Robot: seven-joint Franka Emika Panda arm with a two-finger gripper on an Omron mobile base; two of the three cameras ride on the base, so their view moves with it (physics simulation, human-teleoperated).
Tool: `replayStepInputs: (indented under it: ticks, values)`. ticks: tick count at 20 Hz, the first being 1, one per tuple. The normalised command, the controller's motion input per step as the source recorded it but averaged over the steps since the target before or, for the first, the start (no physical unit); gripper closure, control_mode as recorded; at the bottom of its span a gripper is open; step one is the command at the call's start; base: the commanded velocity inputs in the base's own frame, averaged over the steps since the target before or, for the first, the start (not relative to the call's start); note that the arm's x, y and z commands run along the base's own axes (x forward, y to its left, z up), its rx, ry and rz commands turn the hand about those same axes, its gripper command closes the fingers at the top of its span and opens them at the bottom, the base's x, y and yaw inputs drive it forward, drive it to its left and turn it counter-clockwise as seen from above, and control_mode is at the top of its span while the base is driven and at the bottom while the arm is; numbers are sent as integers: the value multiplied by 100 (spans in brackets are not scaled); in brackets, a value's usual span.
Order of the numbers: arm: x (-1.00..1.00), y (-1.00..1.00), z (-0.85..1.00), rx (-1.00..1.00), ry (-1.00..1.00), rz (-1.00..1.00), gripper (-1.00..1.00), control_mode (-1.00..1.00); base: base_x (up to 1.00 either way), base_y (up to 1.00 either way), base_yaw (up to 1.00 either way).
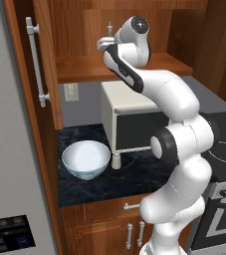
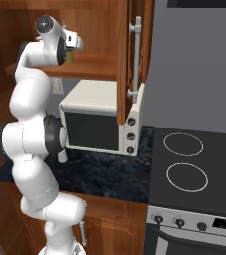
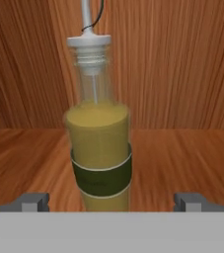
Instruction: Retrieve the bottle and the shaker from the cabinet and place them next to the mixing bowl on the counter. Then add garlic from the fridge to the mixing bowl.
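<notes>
Hand view, bottle [image 3: 99,148] upright on cabinet shelf [image 3: 182,158], centred between wide-apart gripper [image 3: 111,201] fingertips

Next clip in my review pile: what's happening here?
The white arm has reached into the open upper cabinet, its gripper open on either side of the bottle of yellow liquid on the shelf, not yet closed on it. The mixing bowl sits on the counter beside the microwave.
</notes>
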Motion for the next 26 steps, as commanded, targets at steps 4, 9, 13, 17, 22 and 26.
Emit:
replayStepInputs:
  ticks: [4, 9, 13, 17, 22, 26]
  values:
    - [11, 10, -1, 0, 5, 0, -100, -100, 0, 0, 0]
    - [16, 15, 0, 0, 4, 0, -100, -100, 0, 0, 0]
    - [18, 8, -7, 0, 1, 0, -100, -100, 0, 0, 0]
    - [4, 0, -4, 0, 0, 0, -100, -100, 0, 0, 0]
    - [0, 0, -12, 0, 0, 0, -100, -100, 0, 0, 0]
    - [5, 0, -17, 0, 0, 0, -100, -100, 0, 0, 0]
